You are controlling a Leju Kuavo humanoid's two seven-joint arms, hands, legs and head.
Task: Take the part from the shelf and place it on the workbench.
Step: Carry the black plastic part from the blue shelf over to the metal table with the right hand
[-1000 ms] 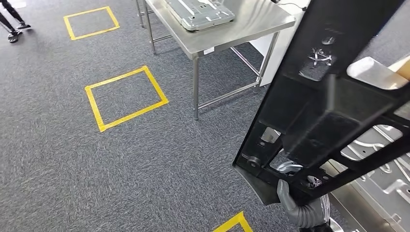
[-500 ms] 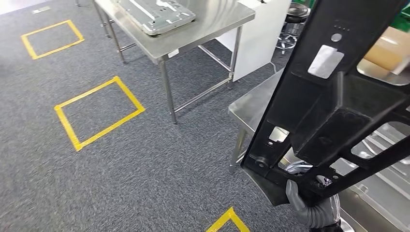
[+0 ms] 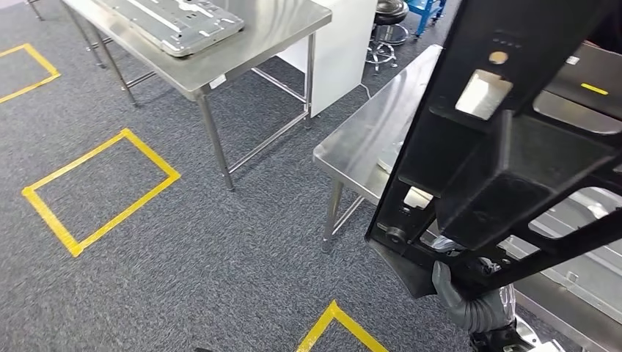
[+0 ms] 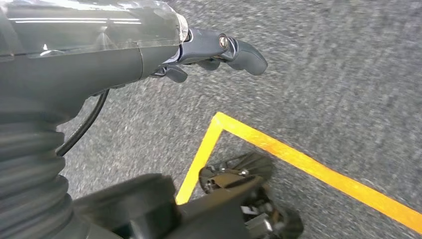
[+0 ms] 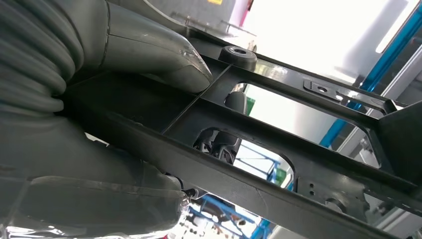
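A large black openwork frame part (image 3: 513, 169) stands tilted across the right side of the head view, its lower end gripped by my right hand (image 3: 462, 301). In the right wrist view the thick thumb (image 5: 164, 59) presses on a bar of the black part (image 5: 278, 149), and dark fingers show through one of its openings. Behind and below the part stands the steel workbench (image 3: 367, 139). My left hand (image 4: 219, 50) hangs over the carpet, fingers loosely apart, holding nothing.
Grey metal panels (image 3: 587, 249) lie on the workbench's right portion. A second steel table (image 3: 271, 29) at the back left carries a grey panel (image 3: 176, 18). A white cabinet (image 3: 337, 44) and a stool (image 3: 389, 15) stand behind. Yellow tape squares (image 3: 95, 191) mark the carpet.
The whole picture has shifted left: the camera has turned right, bringing the steel workbench into view. The black part stays in my right hand.
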